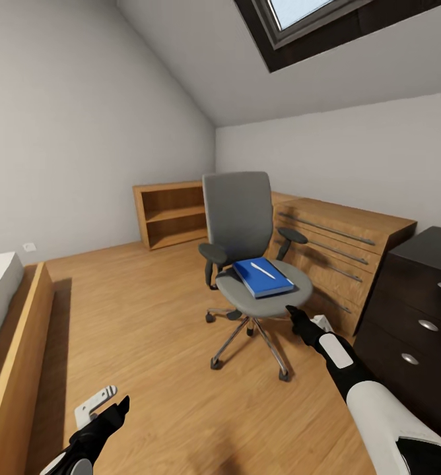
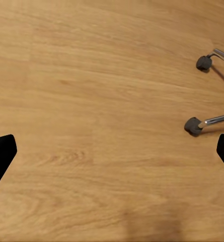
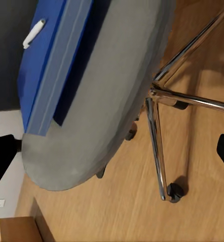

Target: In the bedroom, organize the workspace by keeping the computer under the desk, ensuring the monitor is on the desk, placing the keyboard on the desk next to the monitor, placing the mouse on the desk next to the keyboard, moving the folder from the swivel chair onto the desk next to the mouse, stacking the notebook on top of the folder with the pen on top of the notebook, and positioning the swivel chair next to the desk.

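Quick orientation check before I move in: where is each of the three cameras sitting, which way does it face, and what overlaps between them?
Head view: high on the robot, looking forward and down at the swivel chair carrying the notebook and pen; left gripper and right gripper show.
Left wrist view: near the left gripper, facing the wooden floor and two chair castors.
Right wrist view: near the right gripper, facing the seat edge, notebook and chrome base.
Shared: the chair, in all three.

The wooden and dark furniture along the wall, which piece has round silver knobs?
The dark drawer unit at far right, beside the right tool. The light wooden dresser has long bar handles; the open shelf has none.
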Controlling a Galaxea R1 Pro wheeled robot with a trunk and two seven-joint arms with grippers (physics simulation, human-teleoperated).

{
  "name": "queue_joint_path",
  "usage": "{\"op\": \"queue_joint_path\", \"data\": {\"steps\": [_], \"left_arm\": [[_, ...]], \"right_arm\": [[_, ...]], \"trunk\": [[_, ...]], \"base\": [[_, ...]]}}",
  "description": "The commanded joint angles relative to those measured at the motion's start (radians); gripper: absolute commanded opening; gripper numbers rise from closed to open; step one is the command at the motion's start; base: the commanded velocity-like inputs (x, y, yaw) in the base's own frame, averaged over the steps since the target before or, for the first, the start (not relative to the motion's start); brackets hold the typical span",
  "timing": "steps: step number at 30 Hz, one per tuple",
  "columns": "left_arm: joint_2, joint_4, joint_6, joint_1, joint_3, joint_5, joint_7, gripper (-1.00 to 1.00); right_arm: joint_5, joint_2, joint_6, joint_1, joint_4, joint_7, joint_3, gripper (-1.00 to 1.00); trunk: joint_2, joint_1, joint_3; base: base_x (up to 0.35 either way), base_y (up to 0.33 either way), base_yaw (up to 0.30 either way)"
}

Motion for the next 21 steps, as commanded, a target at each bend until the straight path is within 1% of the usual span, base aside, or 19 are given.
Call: {"op": "queue_joint_path", "data": {"steps": [1,10,12,18,21], "left_arm": [[0.000,-0.002,0.004,0.000,0.001,0.010,0.005,1.00],[0.000,-0.002,0.004,0.000,0.001,0.009,0.006,1.00],[0.000,-0.002,0.004,0.000,0.001,0.009,0.005,1.00],[0.000,-0.003,0.003,0.000,0.001,0.008,0.005,1.00],[0.000,-0.003,0.003,0.000,0.002,0.008,0.004,1.00]], "right_arm": [[-0.004,0.000,0.006,0.000,-0.001,0.002,-0.004,1.00],[-0.004,0.000,0.006,0.000,-0.001,0.002,-0.004,1.00],[-0.004,0.000,0.006,0.000,-0.001,0.002,-0.004,1.00],[-0.004,0.000,0.006,0.000,0.000,0.002,-0.004,1.00],[-0.004,0.000,0.006,0.000,0.000,0.002,-0.004,1.00]], "trunk": [[0.007,-0.004,0.002],[0.070,-0.039,0.031],[0.084,-0.046,0.037],[0.126,-0.069,0.056],[0.147,-0.081,0.065]], "base": [[0.000,0.000,0.000],[0.000,0.000,0.000],[-0.141,0.000,0.000],[-0.255,0.000,0.000],[-0.142,0.000,0.000]]}}
